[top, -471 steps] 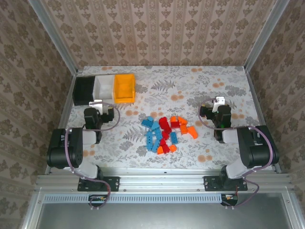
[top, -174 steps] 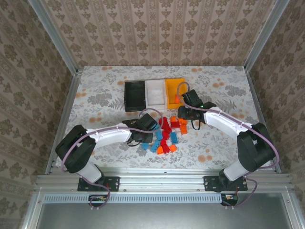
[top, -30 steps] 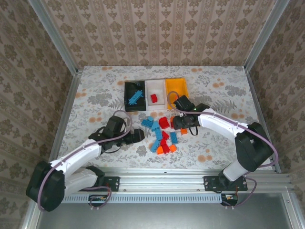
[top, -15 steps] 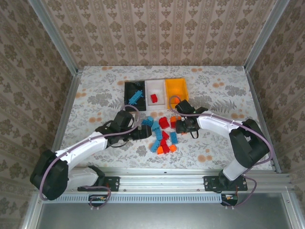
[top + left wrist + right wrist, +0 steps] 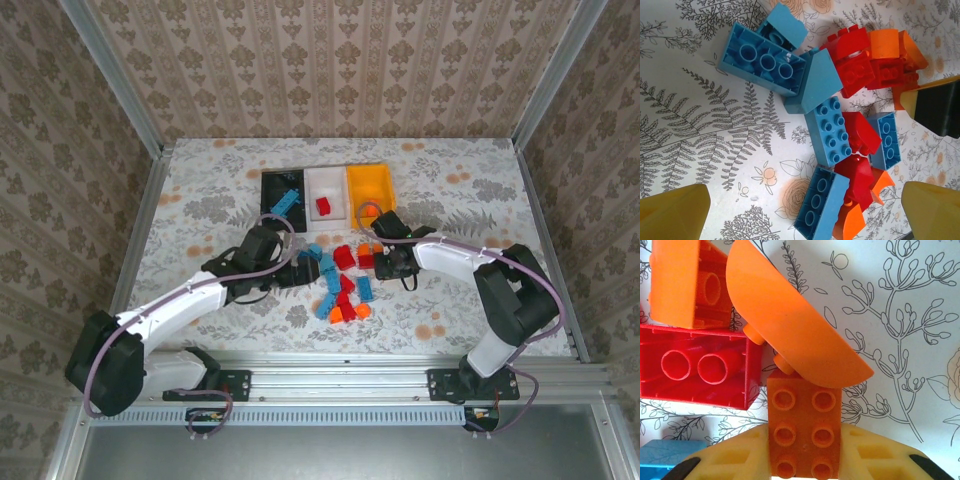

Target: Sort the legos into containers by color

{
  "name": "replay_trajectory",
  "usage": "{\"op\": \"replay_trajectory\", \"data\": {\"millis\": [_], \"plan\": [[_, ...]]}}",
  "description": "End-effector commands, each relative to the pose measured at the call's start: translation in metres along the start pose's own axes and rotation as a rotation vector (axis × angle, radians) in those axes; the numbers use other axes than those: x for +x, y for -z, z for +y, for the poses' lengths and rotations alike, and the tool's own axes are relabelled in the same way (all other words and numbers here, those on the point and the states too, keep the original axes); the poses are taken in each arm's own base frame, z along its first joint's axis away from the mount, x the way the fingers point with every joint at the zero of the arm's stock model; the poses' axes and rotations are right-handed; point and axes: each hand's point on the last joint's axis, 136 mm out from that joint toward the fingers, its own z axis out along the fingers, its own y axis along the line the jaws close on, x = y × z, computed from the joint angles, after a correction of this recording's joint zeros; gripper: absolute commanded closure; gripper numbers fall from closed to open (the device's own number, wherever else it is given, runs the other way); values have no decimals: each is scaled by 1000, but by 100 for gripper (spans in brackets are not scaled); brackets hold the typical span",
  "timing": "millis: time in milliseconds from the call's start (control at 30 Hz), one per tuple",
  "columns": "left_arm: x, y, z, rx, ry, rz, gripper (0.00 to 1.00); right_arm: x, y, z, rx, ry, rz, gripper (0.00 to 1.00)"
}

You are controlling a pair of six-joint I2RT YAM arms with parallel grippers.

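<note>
The legos lie in a loose pile of light blue, red and orange bricks at mid-table. In the right wrist view my right gripper is shut on a six-stud orange brick, its pale fingers pressed on both sides. A curved orange piece leans on that brick's far end. My left gripper hangs open over the pile's left side, a blue brick lying between its fingertips. The containers stand behind: black bin, white bin, orange bin.
One blue brick lies in the black bin and one red brick in the white bin. A red two-hole brick sits just left of the held brick. My two grippers flank the pile closely.
My right gripper has closed on the orange brick at the pile's right side. My left arm has swung in toward the pile's left edge, staying open.
</note>
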Motion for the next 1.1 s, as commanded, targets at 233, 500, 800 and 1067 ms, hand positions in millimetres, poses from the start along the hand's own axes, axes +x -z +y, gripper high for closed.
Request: {"op": "replay_trajectory", "data": {"millis": [233, 500, 800, 1067], "plan": [[-20, 12, -9, -32, -24, -44, 0, -12, 44, -4, -29, -36, -123, 71], [-34, 16, -5, -45, -4, -74, 0, -71, 65, 0, -8, -35, -244, 70], [-23, 21, -2, -21, 67, -94, 0, -181, 23, -14, 58, -77, -281, 69], [-16, 24, 7, -30, 73, -107, 0, -209, 10, -11, 90, -5, -234, 55]]}}
